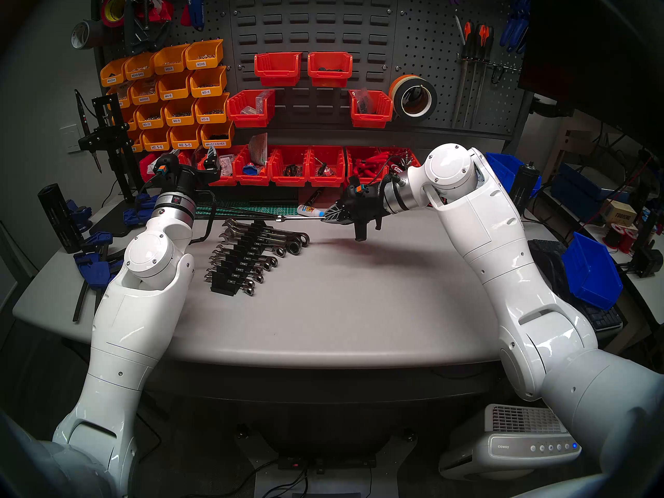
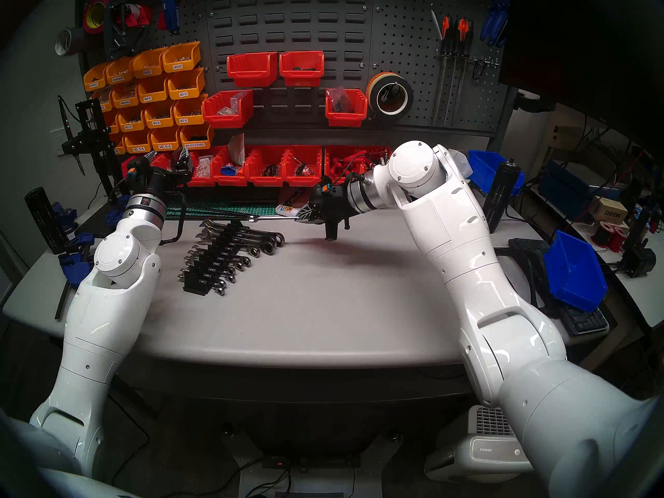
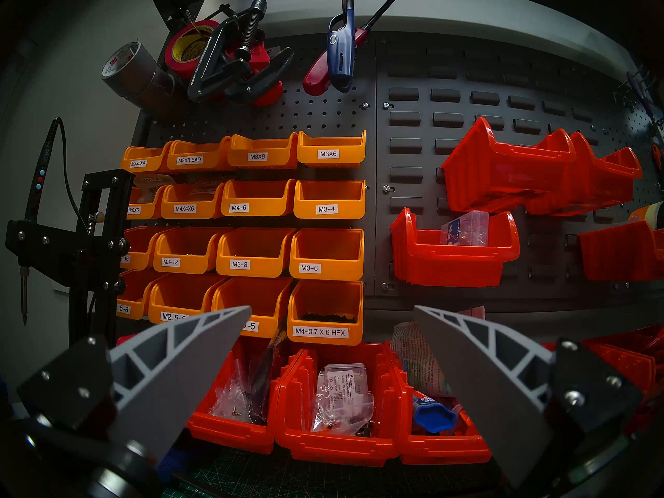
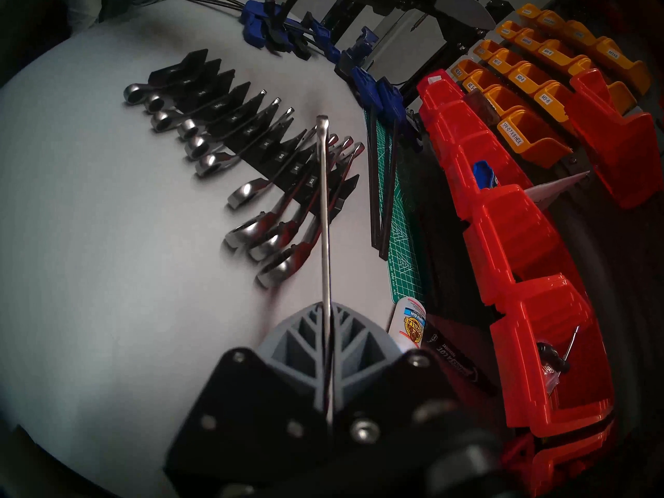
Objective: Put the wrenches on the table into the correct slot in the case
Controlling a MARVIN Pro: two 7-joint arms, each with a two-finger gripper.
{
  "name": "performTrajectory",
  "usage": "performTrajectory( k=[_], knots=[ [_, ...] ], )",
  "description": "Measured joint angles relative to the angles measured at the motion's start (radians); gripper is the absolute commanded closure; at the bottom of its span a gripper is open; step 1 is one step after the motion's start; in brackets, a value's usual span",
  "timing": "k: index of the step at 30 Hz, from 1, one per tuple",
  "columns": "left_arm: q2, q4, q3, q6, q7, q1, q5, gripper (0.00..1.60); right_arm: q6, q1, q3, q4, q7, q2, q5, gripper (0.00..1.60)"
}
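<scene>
As head views show, right gripper (image 4: 328, 328) pinches wrench (image 4: 325, 213)

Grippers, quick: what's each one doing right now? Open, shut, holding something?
Left gripper: open, empty, up by the bins.
Right gripper: shut on a wrench, held above the rack.

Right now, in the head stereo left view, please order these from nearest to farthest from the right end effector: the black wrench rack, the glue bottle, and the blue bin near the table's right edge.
From the right end effector, shut on the wrench:
1. glue bottle: just behind the fingertips.
2. black wrench rack: lower left in view.
3. blue bin: far right.
</scene>
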Motion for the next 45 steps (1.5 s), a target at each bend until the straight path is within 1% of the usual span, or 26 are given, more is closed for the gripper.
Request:
performTrajectory(
  k=[20,27,33,45],
  knots=[
    [0.0,0.0,0.0,0.0,0.0,0.0,0.0,0.0,0.018,0.025,-0.017,0.053,-0.019,-0.055,-0.014,1.6],
    [0.0,0.0,0.0,0.0,0.0,0.0,0.0,0.0,0.031,0.038,-0.021,0.066,-0.014,-0.071,-0.014,1.6],
    [0.0,0.0,0.0,0.0,0.0,0.0,0.0,0.0,0.061,0.05,-0.019,0.074,0.001,-0.086,-0.005,1.6],
    [0.0,0.0,0.0,0.0,0.0,0.0,0.0,0.0,0.155,0.062,0.008,0.102,0.04,-0.115,0.026,1.6]
  ],
)
